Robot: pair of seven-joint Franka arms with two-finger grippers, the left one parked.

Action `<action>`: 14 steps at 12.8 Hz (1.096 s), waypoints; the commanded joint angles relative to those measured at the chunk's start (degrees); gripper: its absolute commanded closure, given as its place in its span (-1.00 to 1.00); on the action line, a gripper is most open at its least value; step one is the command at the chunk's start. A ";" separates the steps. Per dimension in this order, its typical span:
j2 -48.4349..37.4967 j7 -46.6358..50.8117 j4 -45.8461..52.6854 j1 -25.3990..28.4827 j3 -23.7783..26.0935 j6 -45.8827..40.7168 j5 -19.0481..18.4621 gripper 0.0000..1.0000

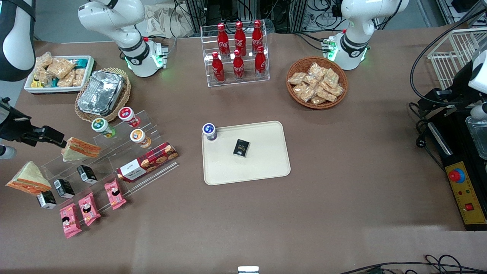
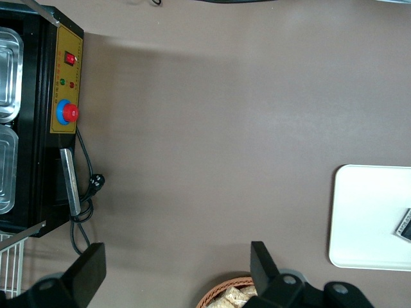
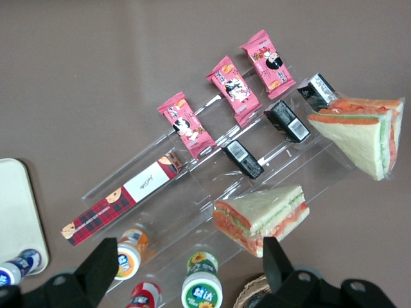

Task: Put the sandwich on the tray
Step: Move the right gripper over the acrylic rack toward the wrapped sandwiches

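Observation:
The sandwich, a clear-wrapped wedge with cream bread and orange-red filling, lies at the lowest end of the clear stepped stand, toward the working arm's end of the table; it also shows in the right wrist view. The cream tray lies mid-table and shows in the right wrist view and in the left wrist view. My right gripper is open and empty above the stand, over the small bottles, well above the second sandwich, farther from the front camera than the cream one.
The second wedge, with a greenish-grey side, lies well below the fingers. The stand holds small bottles, black boxes, pink packets and a biscuit box. On the tray stand a blue-capped bottle and a black box.

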 commanded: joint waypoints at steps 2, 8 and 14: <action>1.61 -6.12 1.31 -2.29 -0.40 5.46 -0.22 -1.00; 2.22 -12.48 1.31 -5.73 -0.49 6.37 -0.13 -1.00; 6.53 -22.21 3.86 -10.64 -0.49 6.37 3.64 -1.00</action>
